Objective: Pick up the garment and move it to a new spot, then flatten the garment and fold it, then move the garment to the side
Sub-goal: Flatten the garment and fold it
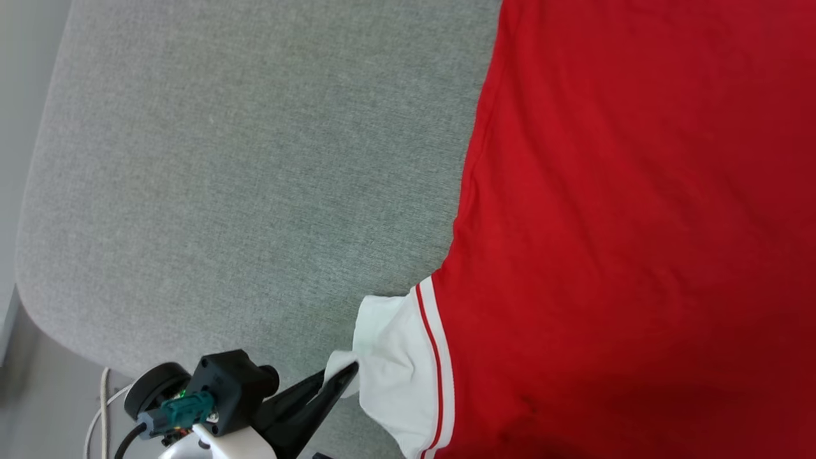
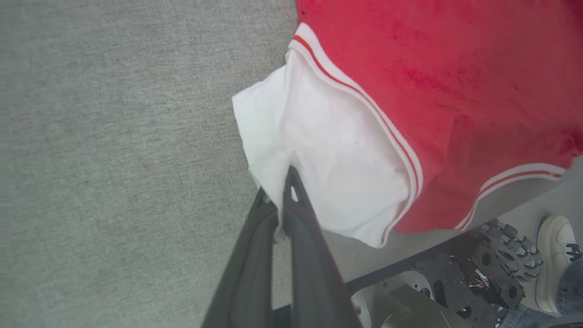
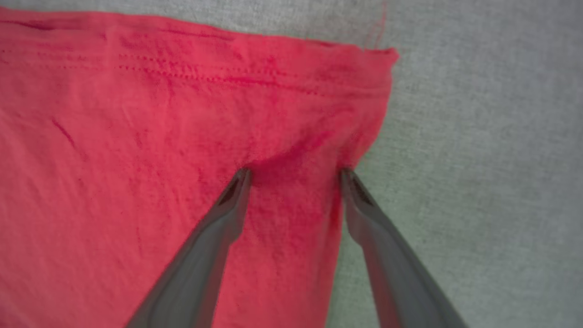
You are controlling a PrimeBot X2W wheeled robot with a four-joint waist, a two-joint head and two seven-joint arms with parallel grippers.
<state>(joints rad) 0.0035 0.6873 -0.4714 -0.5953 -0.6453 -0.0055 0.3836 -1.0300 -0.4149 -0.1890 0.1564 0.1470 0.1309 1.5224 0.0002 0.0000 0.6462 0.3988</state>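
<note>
The garment [image 1: 625, 223] is a red T-shirt of jersey style. It lies spread on a grey padded surface [image 1: 223, 178] and covers the right part of it in the head view. Its left side edge runs from the far side down toward the near edge of the surface. The face turned up is plain red with some soft wrinkles.

A short white sleeve [image 1: 392, 370] comes out of the red body close to the near edge, and a trim of white and red stripes [image 1: 440, 357] marks the seam where they meet. In the left wrist view a second striped trim [image 2: 514, 177] borders the red cloth just at the near edge of the surface. In the right wrist view a hem with a double row of stitches [image 3: 182, 68] ends in a corner of the red cloth, and grey surface lies beside it.

The left gripper [image 1: 341, 376] is closed and pinches the outer border of the white sleeve between its two dark fingers. The right gripper [image 3: 295, 175] has its fingers spread wide. Both tips touch the red cloth near the hem corner, one of them just at the side edge, and they grip nothing.

Below the near edge, the left wrist view shows part of the robot's dark base [image 2: 478, 273] and a person's white shoe [image 2: 553, 259] on a pale floor.
</note>
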